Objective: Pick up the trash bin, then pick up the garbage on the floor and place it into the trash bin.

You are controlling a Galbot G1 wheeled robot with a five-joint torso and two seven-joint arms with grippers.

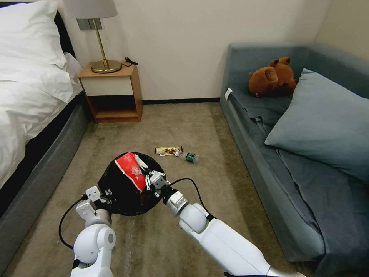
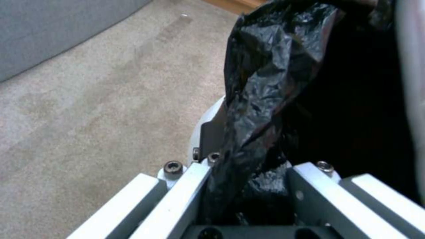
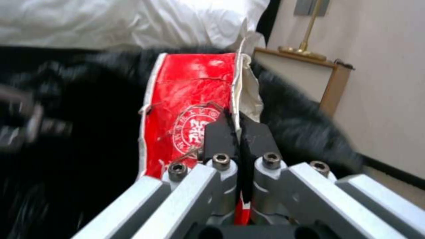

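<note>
My left gripper [image 1: 108, 194] holds the trash bin [image 1: 127, 192] off the carpet, shut on its rim, where the crinkled black bag [image 2: 261, 99] runs between the fingers. My right gripper [image 1: 148, 181] is over the bin's mouth, shut on a crumpled red-white wrapper [image 1: 130, 168]; its black pads [image 3: 221, 136] pinch the wrapper's edge [image 3: 186, 109]. Further garbage lies on the carpet beyond the bin: a yellow-brown snack bar wrapper [image 1: 167, 150] and a small clear bottle with a green label [image 1: 189, 156] beside it.
A bed [image 1: 30, 88] runs along the left and a grey sofa [image 1: 284, 154] along the right, with a brown plush toy [image 1: 271, 77] and a pillow on it. A wooden nightstand [image 1: 111, 94] with a lamp stands against the far wall. Carpet lies open between them.
</note>
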